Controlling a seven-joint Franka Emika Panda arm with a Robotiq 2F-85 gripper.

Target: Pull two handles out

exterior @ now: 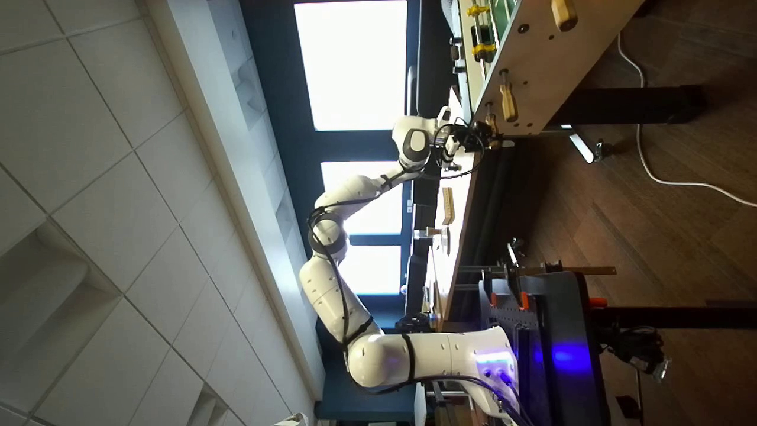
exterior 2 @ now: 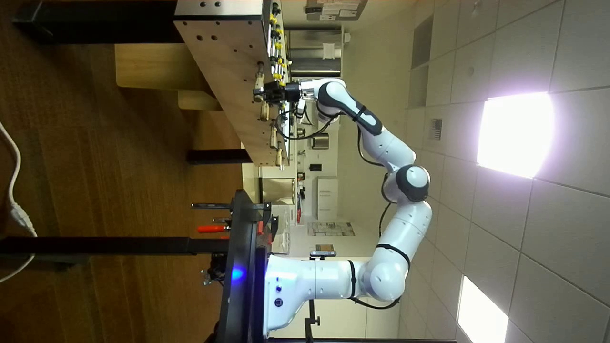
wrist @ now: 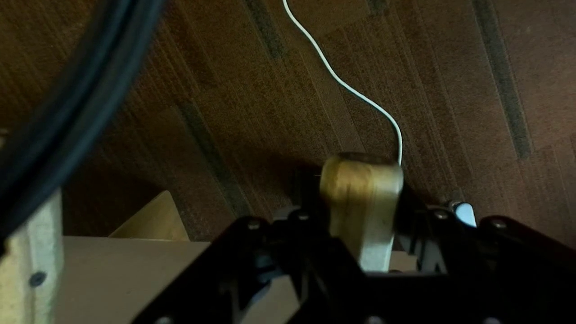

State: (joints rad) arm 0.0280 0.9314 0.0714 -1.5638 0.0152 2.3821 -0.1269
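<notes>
Both exterior views lie sideways. Several tan wooden handles sit on metal rods along the light wooden side of a table-football unit; one handle (exterior 2: 273, 138) and another handle (exterior 2: 279, 156) show plainly, as do a handle (exterior: 508, 103) and a handle (exterior: 563, 15). Which two are the task's handles cannot be told. My black gripper (exterior 2: 264, 93) is at the unit's side, also seen in an exterior view (exterior: 489, 139). In the wrist view my gripper (wrist: 360, 213) has a finger on each side of a wooden handle (wrist: 360, 186), seemingly touching it. The handle's rod is hidden.
The wooden side panel (exterior 2: 224, 62) stands close by the gripper. A neighbouring handle (exterior 2: 264, 112) lies beside it. A dark cable (wrist: 81, 103) crosses the wrist view. A white cable (wrist: 342, 83) lies on the brown floor. A long table (exterior: 464, 195) stands behind the arm.
</notes>
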